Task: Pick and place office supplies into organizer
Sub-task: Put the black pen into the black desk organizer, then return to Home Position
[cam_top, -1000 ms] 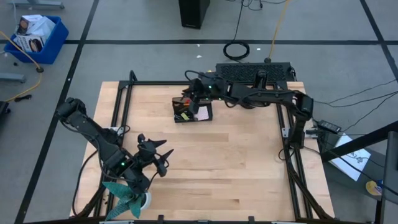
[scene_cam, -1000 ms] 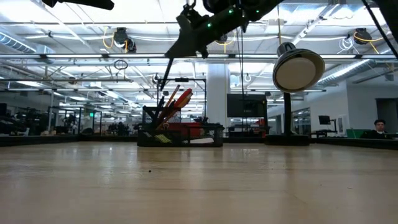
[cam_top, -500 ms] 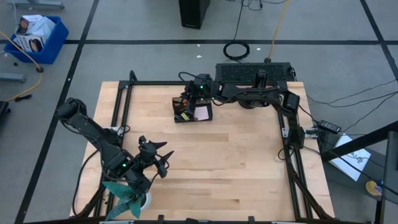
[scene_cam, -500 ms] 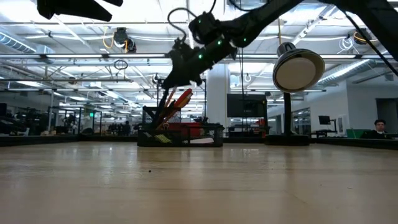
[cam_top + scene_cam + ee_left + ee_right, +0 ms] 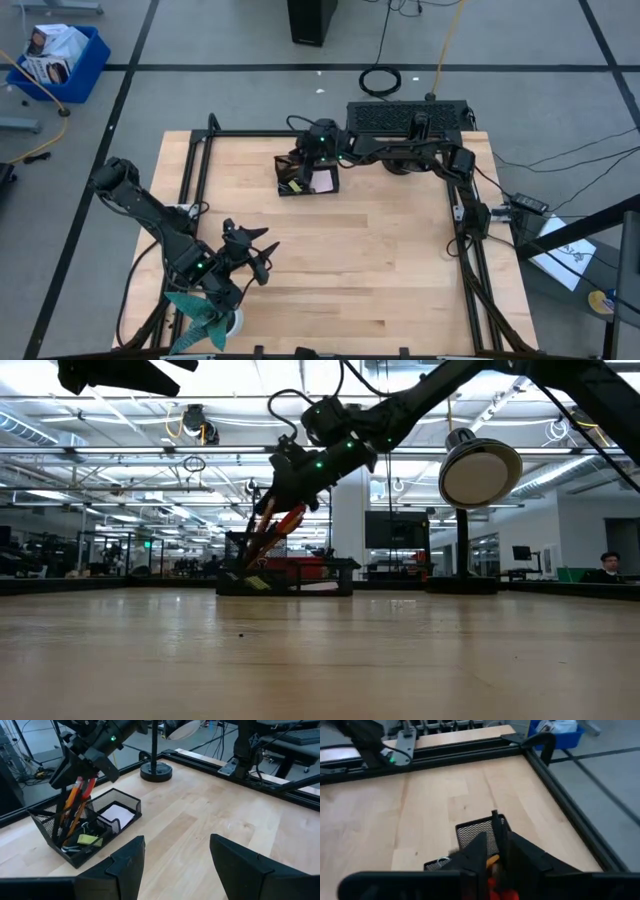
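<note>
The organizer point(image 5: 308, 180) is a black mesh box at the table's far middle. Orange pencils point(image 5: 75, 805) and red-handled scissors point(image 5: 292, 518) lean in its cup section. A pale sticky-note pad point(image 5: 116, 814) and a yellow bit point(image 5: 90, 840) lie in its tray. My right gripper point(image 5: 495, 842) hangs over the cup section point(image 5: 55, 820), opening around a thin black pen point(image 5: 494, 822). My left gripper point(image 5: 175, 865) stands open with nothing between its fingers. It is at the table's near left point(image 5: 250, 250), far from the organizer. My right gripper is letting go of the black pen between its two fingers, close to the pen's upper end point(image 5: 494, 827). The fingers slant down from the table's right side and lie across the pen. The pen stands steeply, and its lower part point(image 5: 62, 805) reaches down into the cup section among the pencils.
A black lamp with a round base and an upright post point(image 5: 156, 770) stands just right of the organizer. A keyboard point(image 5: 405, 115) lies behind the far edge. A teal paper plant point(image 5: 205, 315) sits at the near left corner. Black rails point(image 5: 200, 170) frame the table.
My right gripper has come down and toward the table's left, onto the organizer's cup section. It has lowered the black pen in among the pencils. The organizer has shifted a little toward the table's left.
</note>
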You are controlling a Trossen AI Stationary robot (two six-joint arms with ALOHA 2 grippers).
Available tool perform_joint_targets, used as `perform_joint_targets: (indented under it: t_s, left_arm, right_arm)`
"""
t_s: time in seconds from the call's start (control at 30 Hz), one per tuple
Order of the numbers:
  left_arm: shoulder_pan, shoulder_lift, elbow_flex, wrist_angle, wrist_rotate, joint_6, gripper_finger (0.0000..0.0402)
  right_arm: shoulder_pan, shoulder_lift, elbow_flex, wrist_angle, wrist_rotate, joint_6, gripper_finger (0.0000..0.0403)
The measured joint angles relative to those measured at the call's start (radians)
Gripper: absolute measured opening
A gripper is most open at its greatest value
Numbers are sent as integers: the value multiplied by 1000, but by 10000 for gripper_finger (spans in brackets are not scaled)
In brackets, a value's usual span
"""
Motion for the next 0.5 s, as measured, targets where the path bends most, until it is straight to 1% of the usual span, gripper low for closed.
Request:
perform_joint_targets:
  t_s: [0.1,0.23,0.3,0.37,0.5]
  left_arm:
    - [0,0,0,2,0,-2,230]
    - [0,0,0,3,0,-7,230]
    - [0,0,0,3,0,-7,230]
    - [0,0,0,3,0,-7,230]
    - [2,0,0,4,0,-8,230]
  right_arm:
    - [13,0,-1,18,48,-18,83]
    - [27,0,-3,29,52,-62,109]
    - [36,-3,-4,29,52,-113,120]
    - [47,-6,-5,39,60,-160,127]
    - [68,-41,-6,96,105,-187,131]
